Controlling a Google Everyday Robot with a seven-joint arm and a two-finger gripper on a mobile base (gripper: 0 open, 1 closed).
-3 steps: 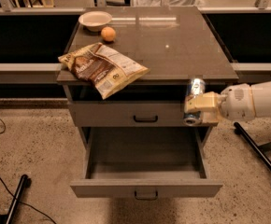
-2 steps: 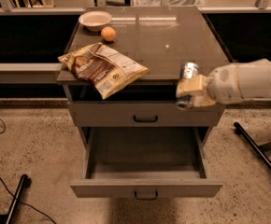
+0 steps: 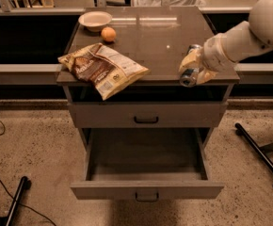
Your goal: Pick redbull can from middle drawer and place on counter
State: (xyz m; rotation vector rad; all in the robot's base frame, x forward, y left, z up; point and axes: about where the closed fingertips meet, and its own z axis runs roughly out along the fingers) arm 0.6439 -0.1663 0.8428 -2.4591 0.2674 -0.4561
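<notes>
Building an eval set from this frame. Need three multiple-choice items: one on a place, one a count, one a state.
1. Where is the redbull can?
A) on the floor
B) in the gripper, at the front right edge of the counter
C) inside the upper drawer

2. How many things lie on the counter, free of the gripper?
A) one
B) five
C) three

3. The middle drawer is:
A) pulled open, nothing seen inside
B) shut
C) open with a can inside

Key:
1 B: the gripper is shut on the tilted can at that edge.
2 C: chip bag, bowl and orange.
3 A: its front stands out and its floor shows bare.
</notes>
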